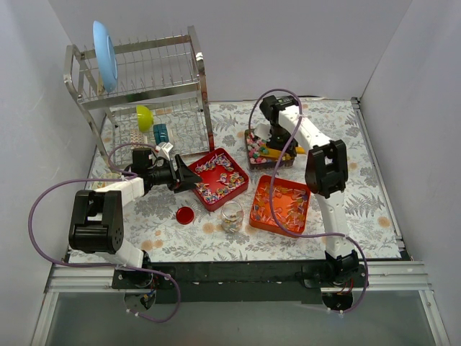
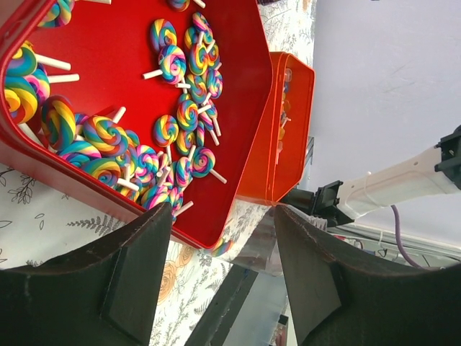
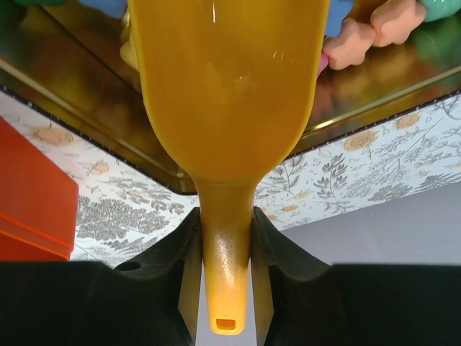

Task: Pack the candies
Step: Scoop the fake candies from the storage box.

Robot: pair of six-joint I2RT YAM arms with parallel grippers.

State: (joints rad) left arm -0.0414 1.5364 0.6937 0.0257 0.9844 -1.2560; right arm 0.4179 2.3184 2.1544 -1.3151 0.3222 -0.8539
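Striped lollipop candies (image 1: pixel 222 179) fill a red tray (image 1: pixel 205 196); the left wrist view shows them up close (image 2: pixel 173 61). Clear-wrapped reddish candies (image 1: pixel 284 205) lie in an orange tray (image 1: pixel 257 218). Pastel chunky candies (image 1: pixel 259 151) sit in a dark tray (image 1: pixel 288 162). A clear jar (image 1: pixel 232 215) stands between the trays, with a round red lid (image 1: pixel 185 214) to its left. My left gripper (image 1: pixel 191 178) is open and empty at the red tray's left edge (image 2: pixel 223 238). My right gripper (image 1: pixel 266 137) is shut on the yellow scoop's handle (image 3: pixel 225 245), and the scoop's bowl (image 3: pixel 223 86) is inside the dark tray among pastel pieces (image 3: pixel 353 43).
A metal dish rack (image 1: pixel 137 86) stands at the back left, holding a blue plate (image 1: pixel 106 54), a yellow-green cup (image 1: pixel 145 117) and a teal item (image 1: pixel 160 132). White walls close in the left, back and right sides. Purple cables loop off both arms.
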